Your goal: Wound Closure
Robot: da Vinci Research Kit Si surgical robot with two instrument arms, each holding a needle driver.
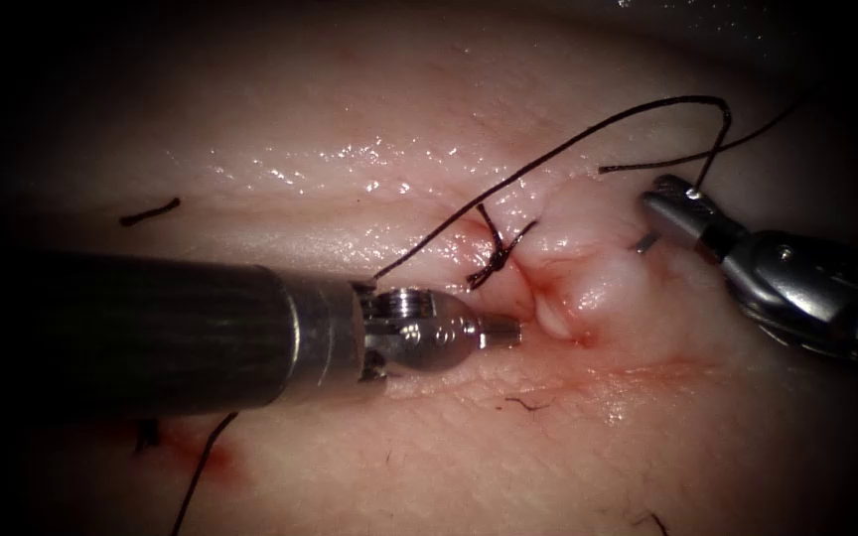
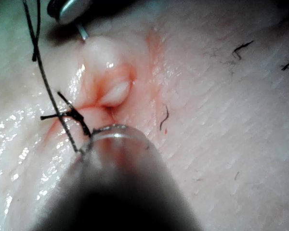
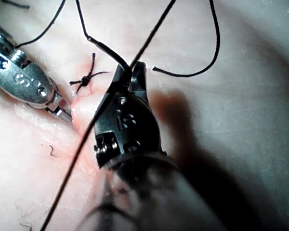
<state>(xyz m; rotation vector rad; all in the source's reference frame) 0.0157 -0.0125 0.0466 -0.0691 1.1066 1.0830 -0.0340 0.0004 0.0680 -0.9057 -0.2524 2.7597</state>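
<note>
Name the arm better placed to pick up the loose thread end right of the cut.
Right, probably: the right tool lies close beside the loose thread end, right of the cut, while the left tool sits lower, at the cut's left edge.

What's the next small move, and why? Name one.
Probably rotate the right tool to drive the needle along its curve: it holds the needle at the raised right edge of the cut, and the left tool sits with its jaws parted against the tissue at the cut's edge.

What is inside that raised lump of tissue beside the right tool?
A short bit of needle held by the right tool enters the tissue; its buried part is covered.
</note>
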